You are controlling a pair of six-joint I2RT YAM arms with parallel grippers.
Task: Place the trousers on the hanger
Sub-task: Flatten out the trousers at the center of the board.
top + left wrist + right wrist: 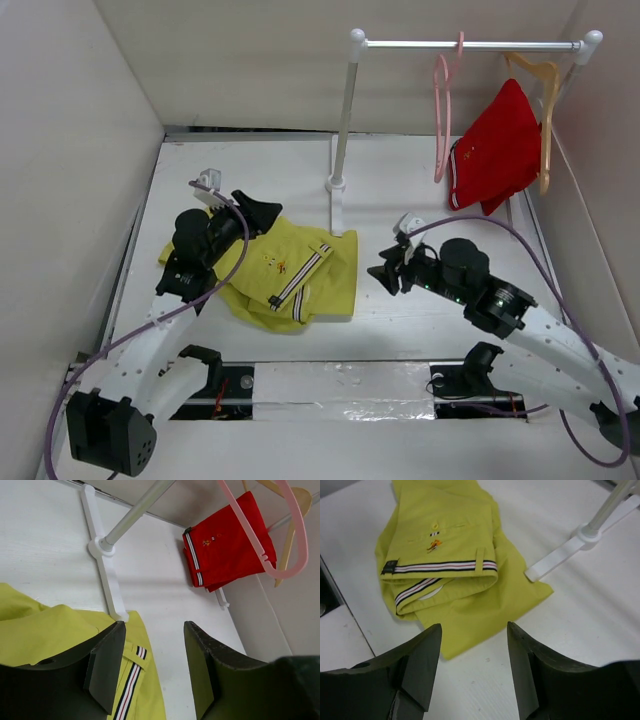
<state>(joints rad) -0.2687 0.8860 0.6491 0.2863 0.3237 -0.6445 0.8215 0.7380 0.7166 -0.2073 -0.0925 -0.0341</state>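
From above, the trousers (300,275) are seen crumpled on the table (420,330), their far-right edge touching the foot of the rack (345,120). The hanger (441,120) is hung on that rack (beside a red garment (495,150)). In the left wrist view, the left gripper (154,645) is held spread and empty at the trousers' edge. In the right wrist view, the right gripper (474,650) is likewise spread and empty, over bare table just short of them.

Found trousers (300,270) yellow-green, folded into a rumpled heap flat on the table (420,170). Waistband flipped over, showing white-and-dark striped lining. One edge lay against the rack foot (340,205). Spotted hanger (441,120), thin pink plastic, hooked on the rail (470,44) and dangling upright, well apart from the trousers.
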